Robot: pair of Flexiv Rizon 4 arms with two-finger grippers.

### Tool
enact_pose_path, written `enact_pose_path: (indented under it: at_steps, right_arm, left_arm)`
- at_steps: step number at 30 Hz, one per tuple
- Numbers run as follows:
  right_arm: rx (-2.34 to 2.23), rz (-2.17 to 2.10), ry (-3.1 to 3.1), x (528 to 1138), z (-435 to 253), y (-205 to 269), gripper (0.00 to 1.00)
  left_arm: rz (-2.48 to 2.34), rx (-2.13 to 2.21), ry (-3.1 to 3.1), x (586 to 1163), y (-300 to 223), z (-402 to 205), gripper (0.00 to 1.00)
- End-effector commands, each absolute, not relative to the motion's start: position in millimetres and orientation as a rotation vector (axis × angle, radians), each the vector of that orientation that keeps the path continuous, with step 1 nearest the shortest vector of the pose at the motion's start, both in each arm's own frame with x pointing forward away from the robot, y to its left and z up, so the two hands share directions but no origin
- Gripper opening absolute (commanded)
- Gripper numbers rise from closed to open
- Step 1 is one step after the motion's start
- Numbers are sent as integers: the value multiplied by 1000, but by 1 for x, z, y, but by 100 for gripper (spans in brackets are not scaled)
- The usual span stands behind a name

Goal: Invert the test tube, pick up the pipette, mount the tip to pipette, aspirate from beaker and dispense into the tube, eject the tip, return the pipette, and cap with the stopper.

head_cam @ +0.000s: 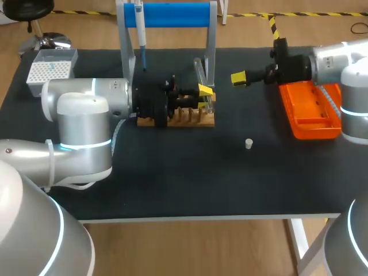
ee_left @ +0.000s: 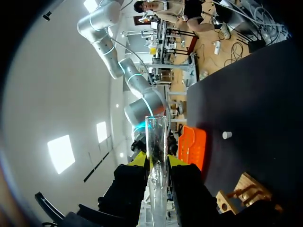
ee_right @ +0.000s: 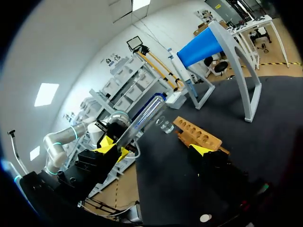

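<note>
- Now, the left gripper (ee_left: 157,161) is clamped on the tube (ee_left: 156,137), with one yellow tip on each side. The glass runs across the fingers and sticks out on either side of them.
- In the head view that gripper sits in the middle of the frame, at the right end of the rack (head_cam: 202,121) (a wooden block with a row of holes).
- The right gripper (ee_right: 156,147) stands wide apart and holds nothing. In the head view it hangs right of centre in the upper half, near the left gripper and pointing toward it, clear of the tube.
- The tray (head_cam: 310,118), orange, lies at the right edge of the frame, to the right of the right gripper.
- The stopper (head_cam: 248,144) lies alone on the table (head_cam: 172,178), lower in the frame than the right gripper and to the right of the rack.
- The pipette (head_cam: 140,31) hangs on the stand (head_cam: 172,14) at top centre, behind the rack.
- The tip box (head_cam: 52,70) is in the upper left, well apart from both grippers.
</note>
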State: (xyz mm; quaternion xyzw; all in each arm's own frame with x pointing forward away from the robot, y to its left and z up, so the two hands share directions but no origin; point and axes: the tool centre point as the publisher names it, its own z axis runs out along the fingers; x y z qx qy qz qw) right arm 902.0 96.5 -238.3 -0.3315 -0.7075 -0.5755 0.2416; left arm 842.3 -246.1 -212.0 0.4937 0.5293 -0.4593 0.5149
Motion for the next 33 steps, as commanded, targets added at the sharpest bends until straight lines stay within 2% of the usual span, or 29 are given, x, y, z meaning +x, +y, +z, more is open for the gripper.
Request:
enact_pose_path:
  at_steps: [1,33]
  right_arm:
    - [-938,-1575,-1951,896,-236,95,100]
    - [-494,-1778,-2486,911,-276,101,100]
  left_arm:
    - [-1103,1187,1272,843,-246,-212,0]
    - [-1103,1187,1272,843,-246,-212,0]
